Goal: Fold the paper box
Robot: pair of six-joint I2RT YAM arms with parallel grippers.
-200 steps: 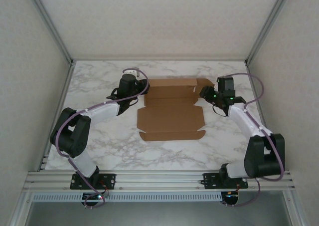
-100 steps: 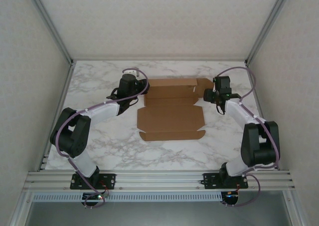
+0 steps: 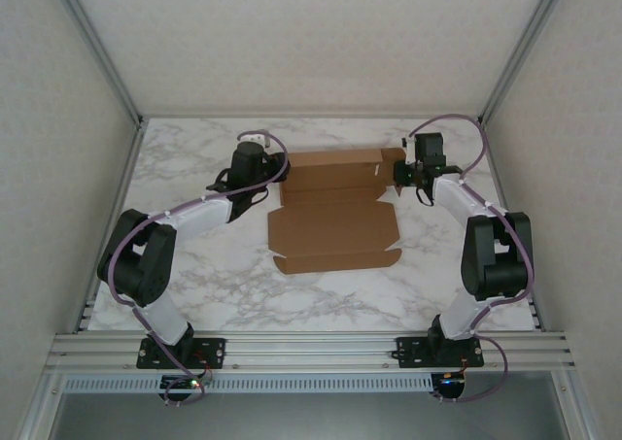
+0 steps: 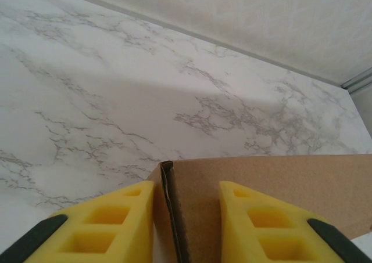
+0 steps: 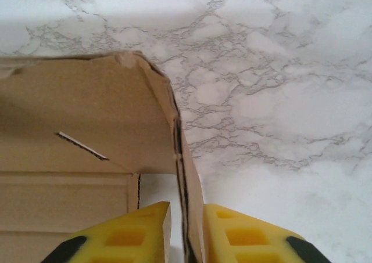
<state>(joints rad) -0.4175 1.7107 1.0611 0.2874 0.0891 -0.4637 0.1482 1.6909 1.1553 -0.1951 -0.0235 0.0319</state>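
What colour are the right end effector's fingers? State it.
Yellow fingers, clearest in the right wrist view.

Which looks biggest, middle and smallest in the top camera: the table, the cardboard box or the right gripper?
Largest to smallest in the top view:
1. table
2. paper box
3. right gripper, clearly the smallest

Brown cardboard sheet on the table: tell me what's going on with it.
Two robot arms are folding the brown cardboard box sheet on the white marble table. The left pincer straddles the raised flap at the sheet's far left corner; whether it is clamped is unclear. The right pincer is pinched on the upright flap at the far right corner. The near panels lie mostly flat.
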